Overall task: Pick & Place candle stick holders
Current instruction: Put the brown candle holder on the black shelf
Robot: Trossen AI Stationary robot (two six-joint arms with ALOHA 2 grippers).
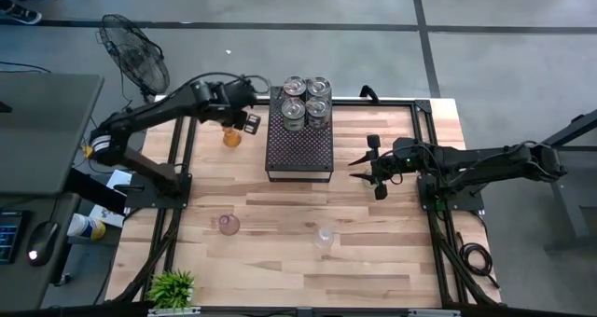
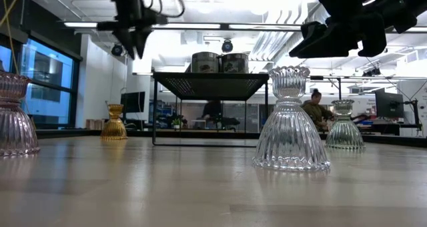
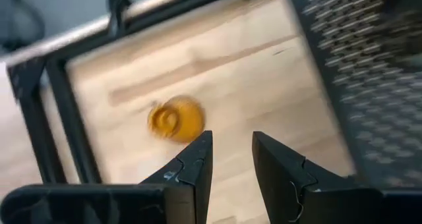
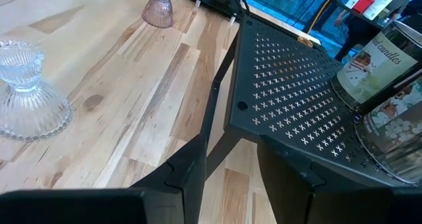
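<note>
High view: a black tray [image 1: 299, 151] is seen on the wooden table [image 1: 373, 214], near its far edge; four silvery tins [image 1: 306, 101] are grouped on the tray's far end; the amber holder [image 1: 232, 136] stands on the table just left of the tray; the left gripper [image 1: 250, 121] is held over the gap between the amber holder and the tray, nothing seen between its fingers; the right gripper [image 1: 374, 168] is held right of the tray, apart from it, its fingers spread and empty; a pink holder [image 1: 229, 225] and a clear holder [image 1: 325, 236] are noted on the near half of the table, well apart from the tray; a plant [image 1: 172, 286] sits at the near left corner, far from the tray.

Low view: the tray [image 2: 210, 85] is seen raised on thin legs, two tins [image 2: 220, 62] on top; the amber holder [image 2: 114, 123] stands left of it; a clear holder [image 2: 290, 122] stands upright in front of the tray, a second clear holder [image 2: 345, 127] farther back to the right; the pink holder [image 2: 13, 117] is at the left edge; the left gripper [image 2: 137, 40] hangs above and left of the tray, clear of the table.

Left wrist view: the fingers [image 3: 198, 168] are parted with bare table between them; the amber holder [image 3: 175, 118] lies beyond them, untouched; the tray's perforated top [image 3: 356, 85] is beside it.

Right wrist view: the fingers [image 4: 188, 174] are apart, gripping nothing; the tray [image 4: 297, 112] is directly ahead with a labelled tin [image 4: 372, 66] on it; the clear holder [image 4: 30, 95] and pink holder [image 4: 159, 10] stand on the table off the tray.
</note>
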